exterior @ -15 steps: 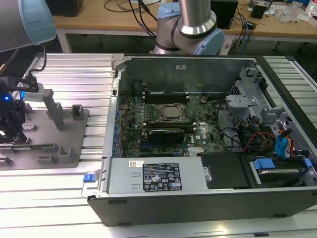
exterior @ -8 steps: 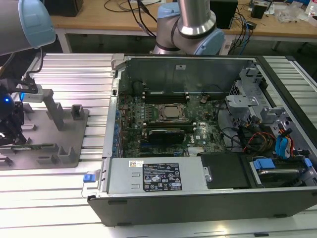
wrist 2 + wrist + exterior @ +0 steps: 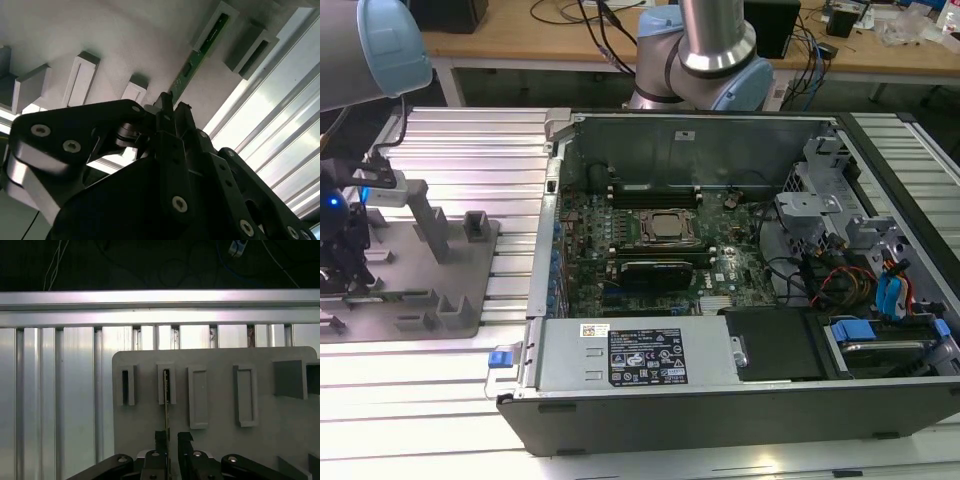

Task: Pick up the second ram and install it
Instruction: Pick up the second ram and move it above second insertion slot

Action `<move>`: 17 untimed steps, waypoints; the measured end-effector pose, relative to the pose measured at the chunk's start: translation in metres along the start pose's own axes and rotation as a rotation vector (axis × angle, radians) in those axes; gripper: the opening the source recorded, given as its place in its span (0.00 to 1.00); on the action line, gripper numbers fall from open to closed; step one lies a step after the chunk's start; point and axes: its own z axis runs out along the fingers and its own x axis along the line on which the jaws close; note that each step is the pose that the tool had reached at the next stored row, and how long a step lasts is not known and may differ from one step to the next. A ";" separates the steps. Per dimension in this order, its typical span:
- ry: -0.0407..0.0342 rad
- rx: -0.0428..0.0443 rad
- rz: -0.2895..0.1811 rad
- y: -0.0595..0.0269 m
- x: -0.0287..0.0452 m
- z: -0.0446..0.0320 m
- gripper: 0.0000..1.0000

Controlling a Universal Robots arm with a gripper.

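slotted metal table (image 3: 420, 400) | carries: grey tray (image 3: 470, 275), open computer case (image 3: 770, 410)

Lower left of the exterior view: ribbed table (image 3: 410, 400) bare, passage free. Left centre: upright post (image 3: 428, 215) and block (image 3: 477, 227) crowd the gripper (image 3: 350, 280). Computer case (image 3: 720, 405) walls the right.

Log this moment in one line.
step: pick | gripper: open, astride ram | ram: on edge in tray slot, not lifted

Glare is thrown off the ribbed metal table (image 3: 420, 400) in the exterior view. The gripper (image 3: 173, 104) (image 3: 172, 436) is left in dark shadow in both wrist views.
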 end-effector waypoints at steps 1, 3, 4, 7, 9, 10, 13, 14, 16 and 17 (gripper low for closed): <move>-0.0001 0.0002 0.000 0.0004 0.0000 0.0009 0.21; 0.0001 -0.0001 -0.002 0.0017 0.0001 0.0044 0.21; 0.0003 -0.0001 -0.005 0.0019 0.0001 0.0076 0.21; 0.0005 -0.0002 -0.007 0.0021 0.0002 0.0111 0.21; 0.0006 -0.0003 -0.008 0.0023 0.0002 0.0127 0.21; 0.0006 -0.0002 -0.008 0.0023 0.0002 0.0130 0.21; 0.0004 0.0000 -0.009 0.0025 0.0001 0.0133 0.21; 0.0005 -0.0002 -0.009 0.0026 0.0002 0.0132 0.21; 0.0004 -0.0001 -0.009 0.0026 0.0002 0.0133 0.20; 0.0005 -0.0001 -0.009 0.0027 0.0002 0.0133 0.09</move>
